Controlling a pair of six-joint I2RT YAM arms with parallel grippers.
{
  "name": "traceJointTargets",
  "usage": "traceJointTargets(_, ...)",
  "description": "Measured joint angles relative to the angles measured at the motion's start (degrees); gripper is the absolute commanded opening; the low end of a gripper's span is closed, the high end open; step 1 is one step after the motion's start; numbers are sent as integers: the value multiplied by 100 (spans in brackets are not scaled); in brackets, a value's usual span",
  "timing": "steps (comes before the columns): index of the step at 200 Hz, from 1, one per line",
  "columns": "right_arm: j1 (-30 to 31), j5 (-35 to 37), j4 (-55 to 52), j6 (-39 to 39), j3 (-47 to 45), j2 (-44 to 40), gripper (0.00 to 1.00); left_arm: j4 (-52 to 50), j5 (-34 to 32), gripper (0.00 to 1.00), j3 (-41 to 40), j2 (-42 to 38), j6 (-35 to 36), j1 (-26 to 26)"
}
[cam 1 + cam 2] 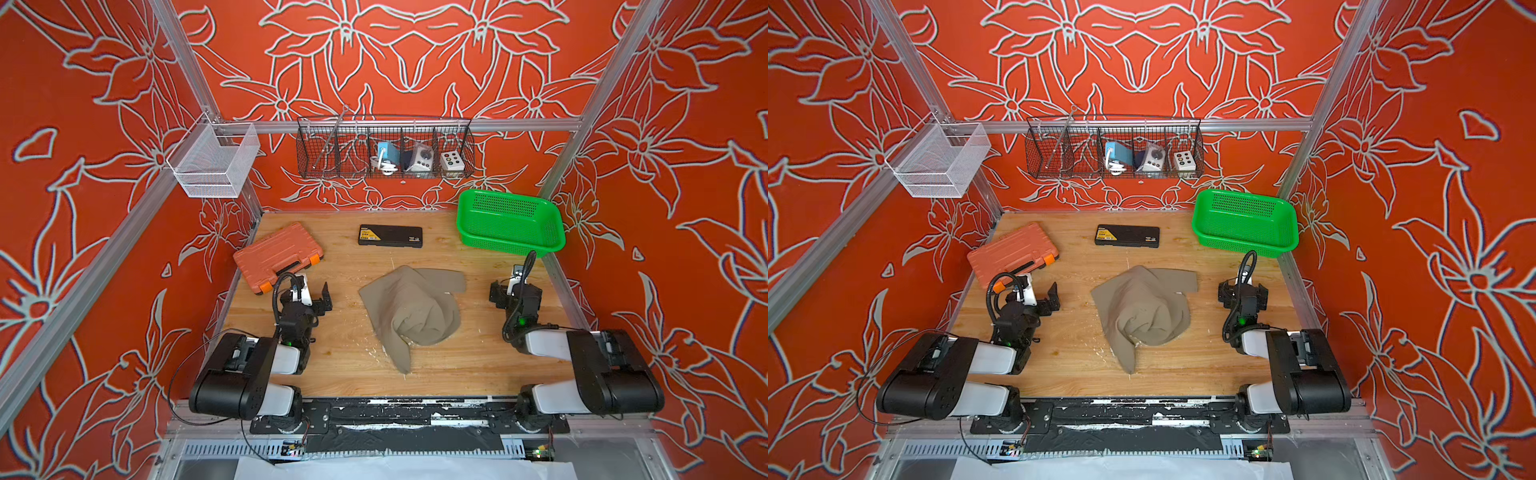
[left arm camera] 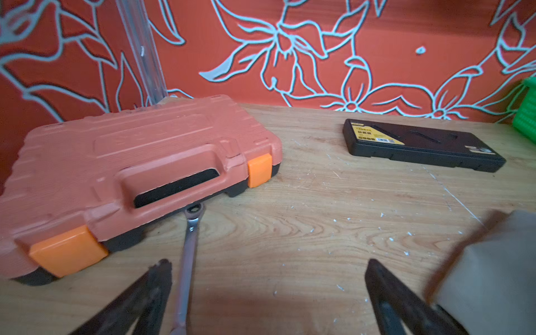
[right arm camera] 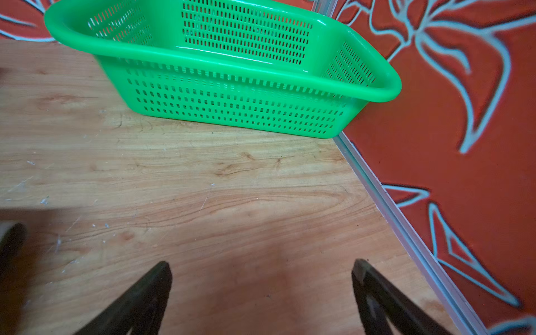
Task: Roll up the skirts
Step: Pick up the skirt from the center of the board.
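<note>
A: L gripper (image 2: 268,264) – fingers spread wide, holding nothing; a wrench (image 2: 190,246) lies on the table just beside one finger. R gripper (image 3: 261,264) – same, spread, empty, bare wood below
B: Skirt?
A: Skirt (image 1: 409,309) in a crumpled heap mid-table, btw the two arms, touching neither. One flat flap toward the back wall, a narrow tail toward the robot base. Not rolled, not flat
B: Risks from here?
A: 1) Heap is bunched & layered – a pinch prob. takes several layers, so pulling drags the whole lump instead of opening it. 2) Rolling w/o flattening first → lopsided, loose roll. 3) Wrench head is tucked against the orange toolbox (image 1: 277,254); L fingers dropping straight down could snag or shove it. 4) Soft cloth on smooth wood may slide rather than turn
B: Surface, room?
A: Table (image 1: 353,357) – light wood grain, scuffed, white flecks all over. Black flat case (image 1: 390,236) back centre, green basket (image 1: 509,246) back R corner, looks empty. Walls red w/ pale flower outlines, alu frame; black wire rack (image 1: 320,158) w/ small gadgets and a white mesh bin (image 1: 208,183) hang above the table
</note>
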Motion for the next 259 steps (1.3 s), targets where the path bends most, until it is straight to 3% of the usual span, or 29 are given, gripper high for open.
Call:
traceJointTargets(154, -2, -57, -2, 0, 66, 13, 98, -26, 343, 99, 20, 2, 83, 11)
traceJointTargets(196, -2, -61, -4, -2, 66, 13, 98, -26, 343, 96, 20, 2, 85, 11)
traceJointTargets(209, -2, -63, -4, -2, 66, 13, 98, -26, 345, 88, 20, 2, 85, 11)
traceJointTargets(219, -2, -61, -4, -2, 66, 13, 91, -33, 345, 81, 20, 2, 109, 11)
traceJointTargets(230, -2, -66, 7, -28, 66, 13, 76, -39, 343, 71, 20, 2, 96, 11)
traceJointTargets(242, -2, -81, -55, -87, 68, -66, 48, -306, 269, 53, 125, -66, 15, 11)
traceJointTargets(251, -2, -74, -376, -33, 94, -295, 17, -863, 181, 39, 389, -203, 37, 11)
traceJointTargets(259, -2, -57, -756, -22, 146, -614, 12, -1333, 131, 38, 732, -343, 20, 11)
